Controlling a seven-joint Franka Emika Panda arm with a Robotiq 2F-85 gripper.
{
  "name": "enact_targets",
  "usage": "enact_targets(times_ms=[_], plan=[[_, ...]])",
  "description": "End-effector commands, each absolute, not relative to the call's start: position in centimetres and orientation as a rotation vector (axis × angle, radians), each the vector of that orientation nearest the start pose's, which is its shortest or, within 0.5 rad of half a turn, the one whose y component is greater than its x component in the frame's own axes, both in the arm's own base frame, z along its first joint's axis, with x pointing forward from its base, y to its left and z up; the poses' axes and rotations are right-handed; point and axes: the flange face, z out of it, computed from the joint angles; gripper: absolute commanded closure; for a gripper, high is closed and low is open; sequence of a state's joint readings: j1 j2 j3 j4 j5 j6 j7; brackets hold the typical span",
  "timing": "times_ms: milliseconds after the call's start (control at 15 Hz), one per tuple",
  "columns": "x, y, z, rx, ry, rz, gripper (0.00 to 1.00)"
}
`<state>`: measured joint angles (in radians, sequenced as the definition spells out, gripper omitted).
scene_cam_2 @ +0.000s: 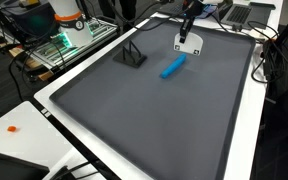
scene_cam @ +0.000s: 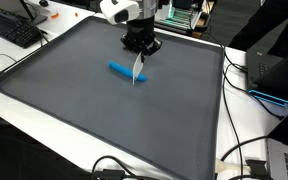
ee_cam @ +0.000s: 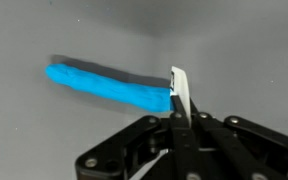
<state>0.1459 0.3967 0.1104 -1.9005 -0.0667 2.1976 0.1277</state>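
My gripper (scene_cam: 139,50) is shut on a thin white flat piece (scene_cam: 137,70) that hangs down from the fingertips toward the dark grey mat (scene_cam: 94,110). In the wrist view I see the white piece (ee_cam: 179,88) edge-on between the black fingers (ee_cam: 196,125). Its lower end is right at one end of a blue bar (ee_cam: 109,87). The blue bar (scene_cam: 121,69) lies flat on the mat, just beside the white piece. From the opposite side, the gripper (scene_cam_2: 187,27) hangs over the mat with the white piece (scene_cam_2: 188,42) below it and the blue bar (scene_cam_2: 172,67) nearer.
A small black stand (scene_cam_2: 132,55) sits on the mat near the far side. A keyboard (scene_cam: 11,30) lies off the mat, and a black box (scene_cam: 271,62) with cables (scene_cam: 246,160) is on the white table. A small orange item (scene_cam_2: 12,128) rests on the table edge.
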Motion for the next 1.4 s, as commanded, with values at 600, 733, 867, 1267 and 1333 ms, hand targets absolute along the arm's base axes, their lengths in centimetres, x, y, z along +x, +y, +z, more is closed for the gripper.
enact_targets(times_ms=[600,733,867,1267,1333], plan=[[60.6,15.5,25.0,-3.199,-0.329,0.106,0.99],[60.6,15.3,24.5,-3.202,-0.322,0.104,0.99],[60.6,15.0,24.0,-3.192,-0.318,0.097,0.99],[60.4,14.6,22.8,-3.195,-0.307,0.144,0.99],[60.4,14.6,22.6,-3.198,-0.309,0.156,0.99]])
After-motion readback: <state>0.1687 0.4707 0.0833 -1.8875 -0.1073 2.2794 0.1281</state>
